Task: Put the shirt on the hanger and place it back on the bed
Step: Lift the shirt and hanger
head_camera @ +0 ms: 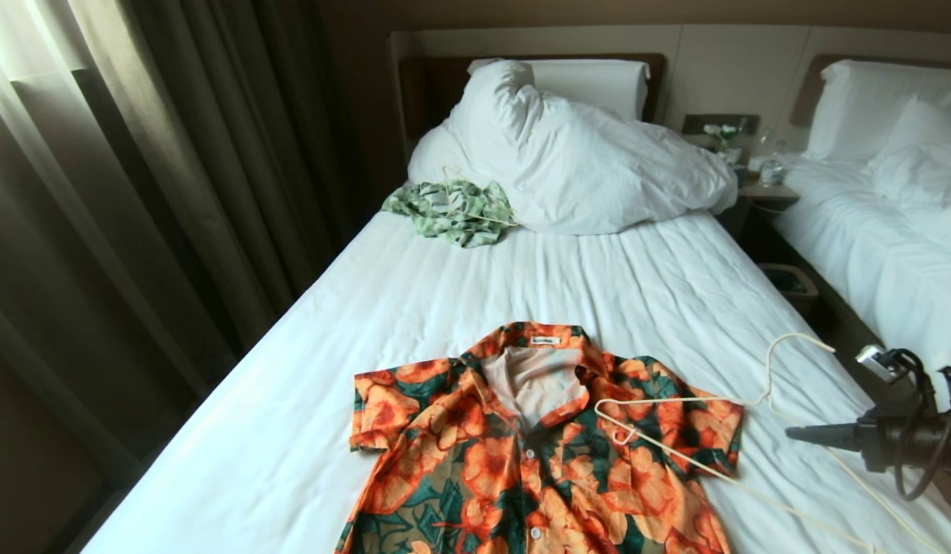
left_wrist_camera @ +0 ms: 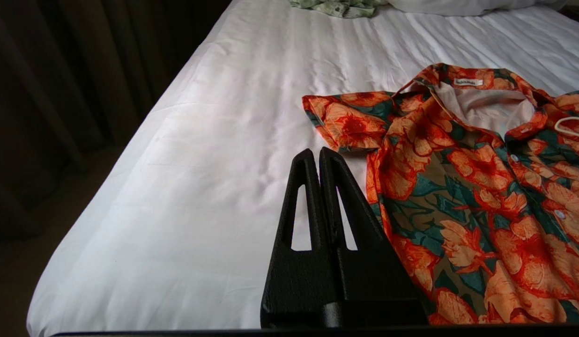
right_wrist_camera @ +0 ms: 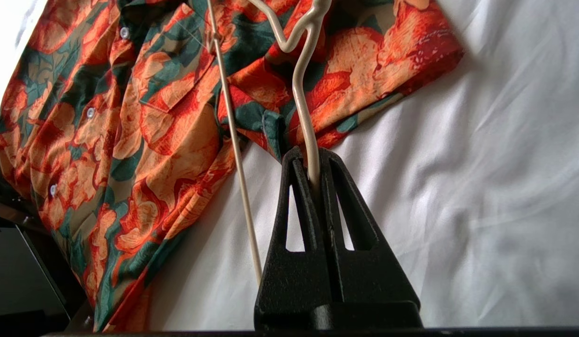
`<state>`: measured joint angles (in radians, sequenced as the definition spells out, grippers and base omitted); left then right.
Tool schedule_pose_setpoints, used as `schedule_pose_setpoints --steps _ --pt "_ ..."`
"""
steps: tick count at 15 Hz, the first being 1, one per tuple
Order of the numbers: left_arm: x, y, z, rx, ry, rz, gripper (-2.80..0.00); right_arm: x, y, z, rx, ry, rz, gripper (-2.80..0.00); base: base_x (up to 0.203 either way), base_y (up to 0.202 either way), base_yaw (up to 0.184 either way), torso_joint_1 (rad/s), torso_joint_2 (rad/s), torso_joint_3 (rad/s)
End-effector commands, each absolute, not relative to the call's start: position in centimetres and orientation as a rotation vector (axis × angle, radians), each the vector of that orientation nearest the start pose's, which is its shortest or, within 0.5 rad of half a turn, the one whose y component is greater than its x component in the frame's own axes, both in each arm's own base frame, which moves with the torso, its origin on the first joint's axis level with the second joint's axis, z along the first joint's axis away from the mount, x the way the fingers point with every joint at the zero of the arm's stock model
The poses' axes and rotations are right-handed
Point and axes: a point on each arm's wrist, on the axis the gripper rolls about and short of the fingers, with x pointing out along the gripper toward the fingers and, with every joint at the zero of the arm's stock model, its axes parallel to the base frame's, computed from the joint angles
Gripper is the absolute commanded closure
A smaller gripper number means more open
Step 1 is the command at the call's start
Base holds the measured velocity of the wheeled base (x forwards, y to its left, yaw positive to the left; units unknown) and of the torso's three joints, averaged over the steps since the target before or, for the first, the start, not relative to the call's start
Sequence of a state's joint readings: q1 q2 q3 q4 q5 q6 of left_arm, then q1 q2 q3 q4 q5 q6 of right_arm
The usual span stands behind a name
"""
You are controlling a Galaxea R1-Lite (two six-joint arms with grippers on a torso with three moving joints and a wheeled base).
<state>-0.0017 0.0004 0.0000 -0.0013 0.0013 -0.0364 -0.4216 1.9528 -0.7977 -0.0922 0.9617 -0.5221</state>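
Note:
The shirt [head_camera: 537, 462], orange flowers on dark green, lies flat and collar-up on the near part of the bed [head_camera: 445, 308]. The thin cream hanger [head_camera: 679, 399] rests with one end over the shirt's right shoulder, its hook [head_camera: 775, 350] pointing toward the headboard. My right gripper [head_camera: 791, 433] comes in from the right edge, shut on the hanger's wire [right_wrist_camera: 300, 93], which runs between its jaws [right_wrist_camera: 312, 157], beside the shirt's sleeve [right_wrist_camera: 392, 56]. My left gripper [left_wrist_camera: 316, 152] is shut and empty, hovering over bare sheet beside the shirt's other sleeve [left_wrist_camera: 350, 124].
A pale green-and-white shirt [head_camera: 454, 209] lies crumpled by the bunched duvet [head_camera: 583, 169] and pillow [head_camera: 591, 81]. Dark curtains [head_camera: 175, 154] hang along the left. To the right stand a nightstand [head_camera: 760, 188], a bin [head_camera: 787, 281] and a second bed [head_camera: 891, 231].

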Motion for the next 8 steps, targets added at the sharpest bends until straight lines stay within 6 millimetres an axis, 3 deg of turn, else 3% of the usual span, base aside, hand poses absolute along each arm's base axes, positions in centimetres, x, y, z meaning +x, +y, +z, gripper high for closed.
schedule_pose_setpoints --steps 1,3,6,8 --pt "-2.3 0.0 7.6 -0.037 -0.002 0.000 0.00 26.4 -10.3 10.7 0.122 0.567 0.653 0.00 0.000 0.000 0.000 0.000 0.00 0.000" --pt "-2.3 0.0 7.6 -0.037 -0.002 0.000 0.00 25.0 -10.1 13.4 0.087 0.536 0.638 0.00 0.000 0.000 0.000 0.000 0.00 0.000" --pt "-2.3 0.0 7.6 -0.037 -0.002 0.000 0.00 24.6 -10.8 17.2 -0.036 0.473 0.629 0.00 0.000 0.000 0.000 0.000 0.00 0.000" --pt "-2.3 0.0 7.6 -0.037 -0.001 0.000 0.00 24.7 -11.0 18.4 -0.172 0.418 0.655 0.00 0.000 0.000 0.000 0.000 0.00 0.000"
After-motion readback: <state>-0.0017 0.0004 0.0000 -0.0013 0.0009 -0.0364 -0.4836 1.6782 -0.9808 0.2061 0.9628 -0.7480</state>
